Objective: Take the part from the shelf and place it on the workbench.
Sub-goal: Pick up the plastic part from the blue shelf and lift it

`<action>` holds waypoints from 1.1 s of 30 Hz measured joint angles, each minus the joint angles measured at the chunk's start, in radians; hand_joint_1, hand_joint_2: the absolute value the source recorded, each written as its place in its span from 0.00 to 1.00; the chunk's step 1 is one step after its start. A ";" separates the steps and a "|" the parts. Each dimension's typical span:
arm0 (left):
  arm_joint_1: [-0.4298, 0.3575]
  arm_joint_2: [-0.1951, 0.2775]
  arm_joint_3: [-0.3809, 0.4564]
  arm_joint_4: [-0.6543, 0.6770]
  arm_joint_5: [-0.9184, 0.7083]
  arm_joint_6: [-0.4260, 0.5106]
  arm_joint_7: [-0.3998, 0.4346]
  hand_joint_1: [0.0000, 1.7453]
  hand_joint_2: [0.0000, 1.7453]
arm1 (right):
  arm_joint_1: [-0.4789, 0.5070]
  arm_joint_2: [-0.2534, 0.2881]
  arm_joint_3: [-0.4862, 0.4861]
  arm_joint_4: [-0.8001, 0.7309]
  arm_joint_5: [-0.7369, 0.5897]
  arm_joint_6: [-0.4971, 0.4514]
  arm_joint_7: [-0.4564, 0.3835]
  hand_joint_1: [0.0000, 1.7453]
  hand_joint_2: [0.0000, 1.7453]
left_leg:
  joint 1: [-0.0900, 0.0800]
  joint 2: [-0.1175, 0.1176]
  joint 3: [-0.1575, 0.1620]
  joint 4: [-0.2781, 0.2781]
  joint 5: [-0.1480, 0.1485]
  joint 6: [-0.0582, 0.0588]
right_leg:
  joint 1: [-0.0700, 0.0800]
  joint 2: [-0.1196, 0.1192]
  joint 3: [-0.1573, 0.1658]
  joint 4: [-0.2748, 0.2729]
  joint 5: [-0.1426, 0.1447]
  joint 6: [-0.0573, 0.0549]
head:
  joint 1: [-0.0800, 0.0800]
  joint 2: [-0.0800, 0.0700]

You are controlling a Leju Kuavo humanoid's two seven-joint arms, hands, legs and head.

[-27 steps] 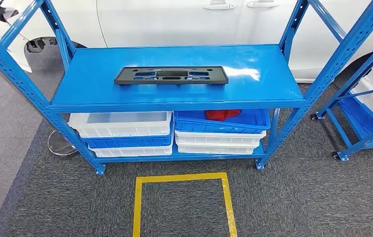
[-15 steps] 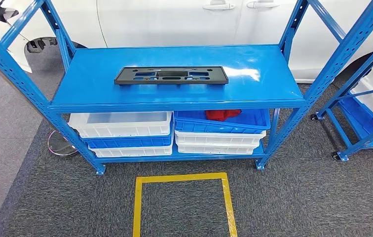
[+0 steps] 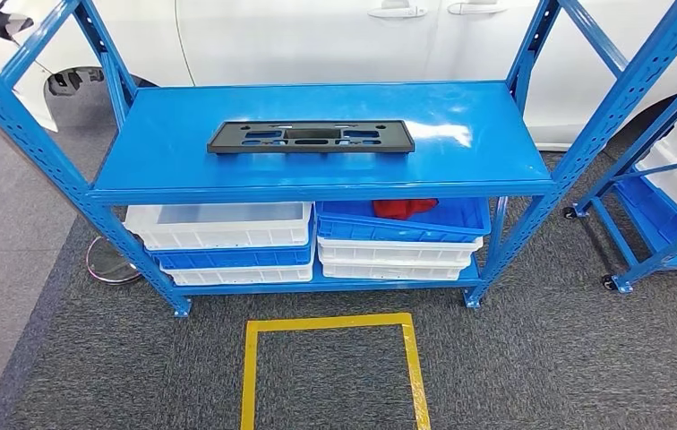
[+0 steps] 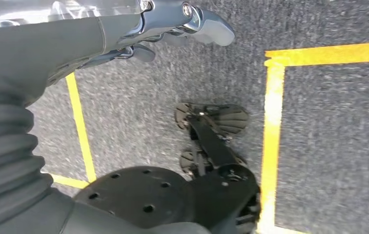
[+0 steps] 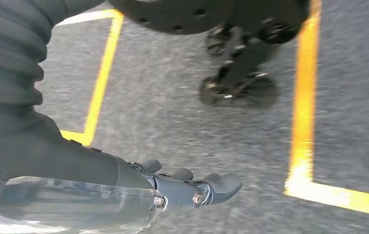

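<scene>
The part (image 3: 310,137), a long flat black plastic plate with cut-out slots, lies lengthwise on the top deck of the blue steel shelf (image 3: 460,161), toward the deck's middle-left, nothing touching it. Closest to me, my left hand (image 4: 173,29) hangs over grey, coarse carpet (image 4: 329,136), fingers loosely apart and holding nothing; my right hand (image 5: 192,187) hangs the same way, fingers slightly spread, nothing in it. Yellow tape lines (image 3: 328,322) mark a square on the carpet just in front of the shelf. Under the top deck sit stacked white and blue plastic bins (image 3: 227,237), one blue bin on the right holding something red (image 3: 402,208). Perforated blue uprights frame the deck. Off to the right stands another blue rack on castors (image 3: 666,206). Behind it all, a glossy white car body (image 3: 317,36).
</scene>
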 joint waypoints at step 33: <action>-0.053 -0.013 0.219 0.066 -0.053 0.036 -0.090 0.00 0.00 | -0.228 -0.005 0.349 -0.794 -0.211 -0.115 -0.334 0.00 0.00 | 0.028 0.007 -0.046 0.050 0.022 -0.040 | 0.007 -0.011 -0.013 -0.018 0.030 -0.027 | 0.000 0.000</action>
